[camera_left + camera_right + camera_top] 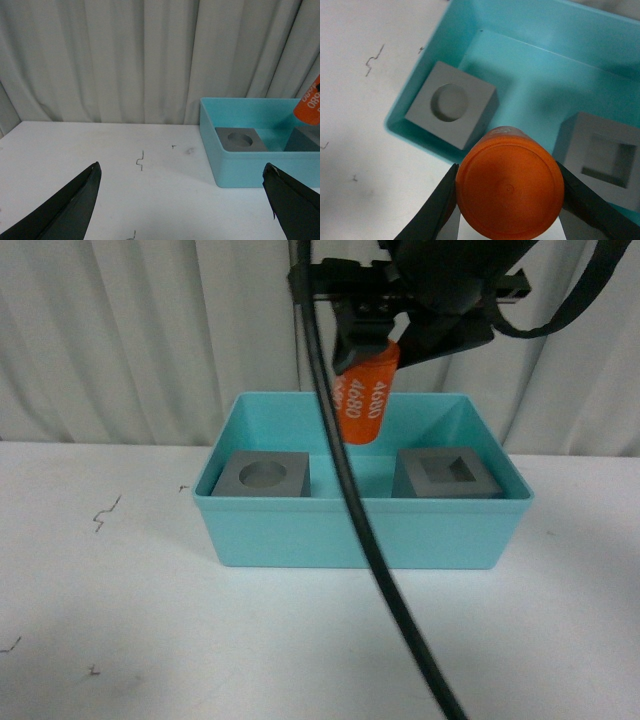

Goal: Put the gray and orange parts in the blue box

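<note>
Front view: right gripper (pixel 372 340) gripping the orange cylinder (pixel 364 398) above the blue box (pixel 362 530), standing mid-counter toward the far edge; round-recess gray cube (pixel 264 475) and square-recess gray cube (pixel 447 474) already sitting inside, apart. Left wrist view: left gripper (pixel 182 200) hanging wide open and empty near the counter's left side. Right wrist view: jaws clamping the cylinder's sides over the gap between cubes. Advisable: lowering straight into that gap, releasing only once low, avoiding both cubes.

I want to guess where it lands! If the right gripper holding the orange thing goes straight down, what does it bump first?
Probably the blue box floor between the two gray cubes, though the orange cylinder hides the exact spot.
</note>
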You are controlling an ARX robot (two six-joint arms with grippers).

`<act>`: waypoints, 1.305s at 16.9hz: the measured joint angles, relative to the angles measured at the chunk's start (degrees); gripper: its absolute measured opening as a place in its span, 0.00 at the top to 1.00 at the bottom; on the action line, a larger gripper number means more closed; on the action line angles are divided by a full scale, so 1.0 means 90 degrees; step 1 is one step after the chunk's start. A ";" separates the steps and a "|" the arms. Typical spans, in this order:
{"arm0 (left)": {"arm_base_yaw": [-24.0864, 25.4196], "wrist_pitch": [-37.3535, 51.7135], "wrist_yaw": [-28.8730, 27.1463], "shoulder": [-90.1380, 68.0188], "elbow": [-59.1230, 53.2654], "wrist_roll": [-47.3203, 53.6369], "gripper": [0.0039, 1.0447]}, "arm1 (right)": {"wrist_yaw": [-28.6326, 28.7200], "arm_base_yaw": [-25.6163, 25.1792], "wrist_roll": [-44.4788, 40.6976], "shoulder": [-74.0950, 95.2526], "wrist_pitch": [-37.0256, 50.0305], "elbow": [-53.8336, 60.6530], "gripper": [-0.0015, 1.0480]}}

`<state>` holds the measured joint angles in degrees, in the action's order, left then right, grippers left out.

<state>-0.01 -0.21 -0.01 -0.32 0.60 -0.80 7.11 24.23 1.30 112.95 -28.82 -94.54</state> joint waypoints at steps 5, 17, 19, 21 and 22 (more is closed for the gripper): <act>0.0000 0.0002 0.0000 0.0000 0.0000 0.0000 0.06 | 0.0131 -0.0619 -0.0097 0.0432 0.0158 -0.0051 0.55; 0.0000 0.0002 0.0002 0.0000 0.0000 0.0000 0.06 | 0.0522 -0.0736 0.0017 0.1804 0.0046 -0.1341 0.55; 0.0000 0.0002 -0.0002 0.0000 0.0000 0.0000 0.06 | 0.0525 -0.0736 0.0017 0.2096 -0.0129 -0.1651 0.55; 0.0000 0.0002 0.0000 0.0000 0.0000 0.0000 0.06 | 0.0546 -0.0733 0.0015 0.2297 -0.0204 -0.1940 0.55; 0.0000 0.0000 0.0000 0.0000 0.0000 0.0000 0.06 | 0.0590 -0.0729 0.0019 0.2331 -0.0223 -0.1977 0.55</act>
<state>-0.01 -0.21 -0.01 -0.32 0.60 -0.80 12.43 17.67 1.48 133.93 -30.83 -112.33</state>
